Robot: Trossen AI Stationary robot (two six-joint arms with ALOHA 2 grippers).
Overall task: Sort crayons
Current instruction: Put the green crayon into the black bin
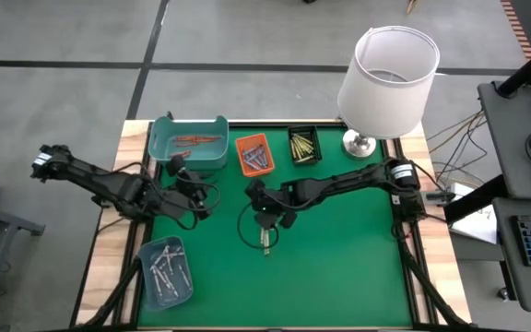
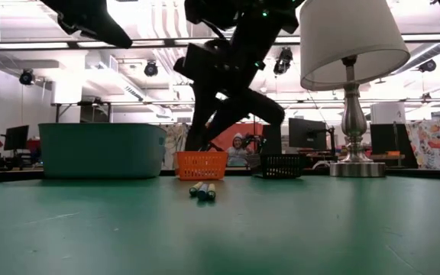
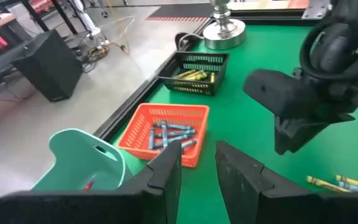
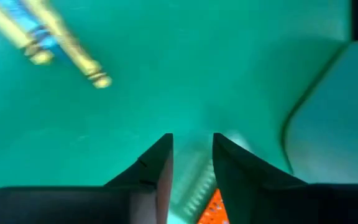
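Observation:
A few yellow-green and blue crayons [image 1: 265, 242] lie side by side on the green mat [image 1: 339, 258], seen end-on in the low view [image 2: 202, 189]. My right gripper [image 1: 265, 221] hangs just above and beyond them, open, with nothing between its fingers [image 4: 191, 146]. My left gripper [image 1: 203, 205] hovers over the mat's left part, below the teal bin [image 1: 189, 143], open and empty [image 3: 197, 165]. Blue crayons lie in the orange tray [image 3: 166, 134], yellow-green ones in the black tray [image 3: 194, 73], red ones in the teal bin, and silvery ones in a clear tray [image 1: 166, 270].
A lamp with a white shade [image 1: 387, 78] stands at the mat's far right corner, next to the black tray. The orange and black trays line the far edge. The mat's near right part holds nothing. Desks and cables stand beyond the table's right side.

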